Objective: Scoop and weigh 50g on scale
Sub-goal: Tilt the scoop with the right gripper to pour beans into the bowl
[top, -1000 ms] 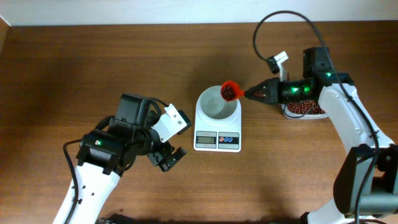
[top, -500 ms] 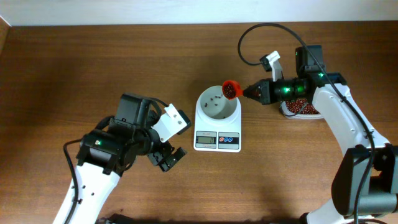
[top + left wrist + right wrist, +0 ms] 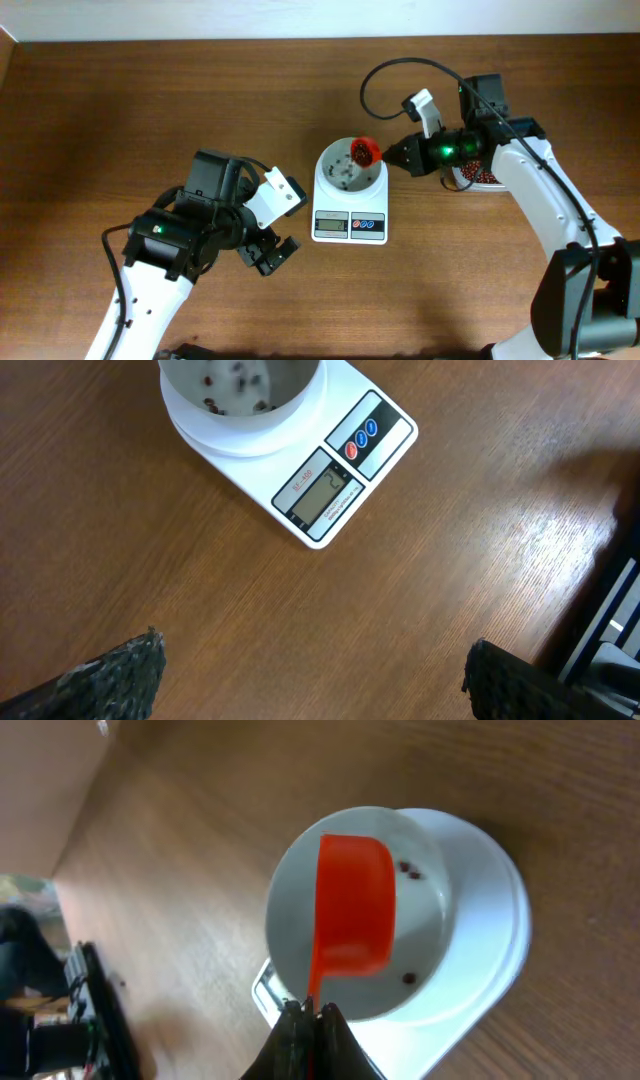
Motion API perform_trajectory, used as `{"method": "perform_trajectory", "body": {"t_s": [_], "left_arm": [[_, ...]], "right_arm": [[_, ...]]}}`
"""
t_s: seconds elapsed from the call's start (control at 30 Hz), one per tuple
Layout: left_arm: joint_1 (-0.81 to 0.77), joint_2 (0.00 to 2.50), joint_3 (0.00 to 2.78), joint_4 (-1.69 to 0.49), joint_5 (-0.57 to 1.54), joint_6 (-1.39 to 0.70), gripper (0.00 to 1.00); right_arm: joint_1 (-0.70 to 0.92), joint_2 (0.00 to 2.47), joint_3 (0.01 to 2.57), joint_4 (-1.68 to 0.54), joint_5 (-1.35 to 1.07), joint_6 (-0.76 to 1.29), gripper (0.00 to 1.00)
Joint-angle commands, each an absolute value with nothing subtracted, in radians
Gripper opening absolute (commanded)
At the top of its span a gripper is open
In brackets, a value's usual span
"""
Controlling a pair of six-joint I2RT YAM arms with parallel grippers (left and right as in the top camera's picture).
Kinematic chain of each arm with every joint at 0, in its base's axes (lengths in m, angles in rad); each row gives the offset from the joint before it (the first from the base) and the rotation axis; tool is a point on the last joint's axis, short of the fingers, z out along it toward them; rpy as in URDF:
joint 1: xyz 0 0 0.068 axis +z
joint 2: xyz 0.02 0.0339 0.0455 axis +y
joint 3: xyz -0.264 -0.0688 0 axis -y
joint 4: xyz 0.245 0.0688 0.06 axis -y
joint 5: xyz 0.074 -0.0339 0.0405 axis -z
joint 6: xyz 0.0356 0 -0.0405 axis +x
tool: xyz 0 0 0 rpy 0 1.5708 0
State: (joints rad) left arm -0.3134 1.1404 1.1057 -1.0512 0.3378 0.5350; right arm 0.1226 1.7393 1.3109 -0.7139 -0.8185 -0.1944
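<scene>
Clenched on the scoop [image 3: 352,905], the right pincer [image 3: 305,1010] tilts it over the scale [image 3: 350,205] so beans [image 3: 409,870] drop in (left pincer [image 3: 266,254] released, idle, well apart).

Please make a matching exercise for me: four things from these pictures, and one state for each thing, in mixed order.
Things:
1. scoop
2. left end effector
3. scale
4. right end effector

States:
a. open, holding nothing
b. shut on the scoop's handle
c. tipped over the scale
d. carries a few beans

Pairs: 1-c; 2-a; 3-d; 4-b
</scene>
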Motion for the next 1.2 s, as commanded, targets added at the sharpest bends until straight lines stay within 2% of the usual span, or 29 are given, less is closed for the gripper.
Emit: {"method": "perform_trajectory", "body": {"t_s": [0.0,0.07,0.13,0.23,0.3,0.37,0.43,0.53,0.6,0.7,0.77,0.83,0.93,1.0,1.07,1.13,1.17], "left_arm": [[-0.309,1.13,1.119,-1.05,0.352,0.552,0.99],[-0.309,1.13,1.119,-1.05,0.352,0.552,0.99],[-0.309,1.13,1.119,-1.05,0.352,0.552,0.99],[-0.309,1.13,1.119,-1.05,0.352,0.552,0.99],[-0.309,1.13,1.119,-1.05,0.352,0.552,0.99],[-0.309,1.13,1.119,-1.05,0.352,0.552,0.99],[-0.309,1.13,1.119,-1.05,0.352,0.552,0.99],[-0.309,1.13,1.119,-1.05,0.352,0.552,0.99],[-0.309,1.13,1.119,-1.05,0.352,0.552,0.99],[-0.309,1.13,1.119,-1.05,0.352,0.552,0.99],[-0.309,1.13,1.119,-1.05,0.352,0.552,0.99],[-0.309,1.13,1.119,-1.05,0.352,0.552,0.99],[-0.309,1.13,1.119,-1.05,0.352,0.552,0.99],[-0.309,1.13,1.119,-1.05,0.352,0.552,0.99],[-0.309,1.13,1.119,-1.05,0.352,0.552,0.99],[-0.309,1.13,1.119,-1.05,0.352,0.552,0.99],[-0.309,1.13,1.119,-1.05,0.352,0.552,0.99]], "right_arm": [[0.131,1.7,1.319,-0.71,-0.815,-0.235,0.04],[0.132,1.7,1.319,-0.714,-0.777,-0.197,0.04],[0.132,1.7,1.319,-0.717,-0.883,-0.282,0.04],[0.131,1.7,1.319,-0.699,-0.79,-0.169,0.04],[0.131,1.7,1.319,-0.698,-0.903,-0.258,0.04],[0.131,1.7,1.319,-0.681,-0.773,-0.138,0.04],[0.132,1.7,1.319,-0.691,-0.879,-0.228,0.04],[0.131,1.7,1.319,-0.675,-0.79,-0.133,0.04],[0.132,1.7,1.319,-0.688,-0.911,-0.235,0.04],[0.132,1.7,1.319,-0.679,-0.799,-0.153,0.04],[0.132,1.7,1.319,-0.705,-0.932,-0.274,0.04],[0.132,1.701,1.319,-0.688,-0.807,-0.167,0.04],[0.132,1.701,1.319,-0.706,-0.918,-0.276,0.04],[0.132,1.701,1.319,-0.686,-0.757,-0.109,0.04],[0.132,1.701,1.319,-0.707,-0.959,-0.282,0.04],[0.132,1.701,1.319,-0.681,-0.741,-0.089,0.04],[0.132,1.701,1.319,-0.692,-0.774,-0.123,0.04]]}}
